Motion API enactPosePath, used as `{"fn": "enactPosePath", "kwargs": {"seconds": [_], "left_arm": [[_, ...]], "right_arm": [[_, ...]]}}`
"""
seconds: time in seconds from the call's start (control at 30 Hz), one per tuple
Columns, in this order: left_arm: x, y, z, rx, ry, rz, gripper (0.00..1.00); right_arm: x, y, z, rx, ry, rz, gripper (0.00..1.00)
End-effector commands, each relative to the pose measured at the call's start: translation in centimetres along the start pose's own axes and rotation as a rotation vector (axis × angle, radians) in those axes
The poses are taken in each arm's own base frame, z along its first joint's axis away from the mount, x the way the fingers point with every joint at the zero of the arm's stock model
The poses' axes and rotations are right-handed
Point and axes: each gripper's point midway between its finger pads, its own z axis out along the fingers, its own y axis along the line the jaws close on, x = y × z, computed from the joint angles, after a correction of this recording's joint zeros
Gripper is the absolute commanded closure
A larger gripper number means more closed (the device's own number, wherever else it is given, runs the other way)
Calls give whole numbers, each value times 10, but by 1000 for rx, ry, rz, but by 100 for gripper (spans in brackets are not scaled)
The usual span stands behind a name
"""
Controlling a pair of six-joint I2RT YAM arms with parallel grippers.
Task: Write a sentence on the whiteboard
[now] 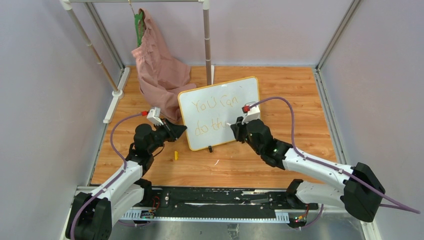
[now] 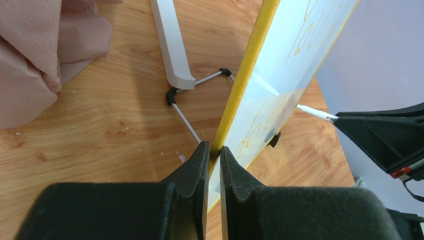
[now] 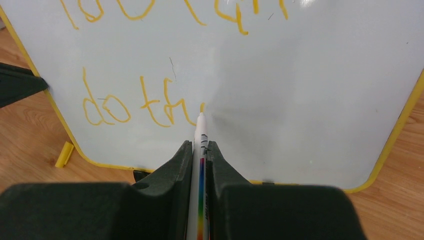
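The whiteboard (image 1: 220,102), white with a yellow frame, stands tilted on the wooden table. Orange-yellow handwriting (image 1: 212,117) on it reads "You can" above "do th" plus a short stroke. My left gripper (image 1: 181,130) is shut on the board's left edge (image 2: 235,105). My right gripper (image 1: 234,128) is shut on a white marker with a rainbow stripe (image 3: 200,160). The marker tip is just off the board, right of "th" (image 3: 165,102). The marker and right gripper also show in the left wrist view (image 2: 315,112).
A pink cloth (image 1: 157,65) hangs from a white rack at the back left, close behind the board. A yellow marker cap (image 1: 176,155) lies on the table by the board's lower left corner. The board's wire stand (image 2: 192,112) and a rack foot (image 2: 172,45) sit behind it.
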Motion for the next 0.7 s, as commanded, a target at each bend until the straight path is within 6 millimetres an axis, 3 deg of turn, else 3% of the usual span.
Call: {"fn": "enactPosePath", "kwargs": {"seconds": [0.0,0.33,0.67], "left_arm": [[-10,-11,0,43,-36,9,100],[-9,-11,0,43,-38,10,100],[-10,-12,0,46,-39,11,100]], "right_arm": [[-33,3,-5,-7,-73,24,100],[-46,9,5,-9,-90,4,100],[-45,4,11,13,-84,-2,100]]}}
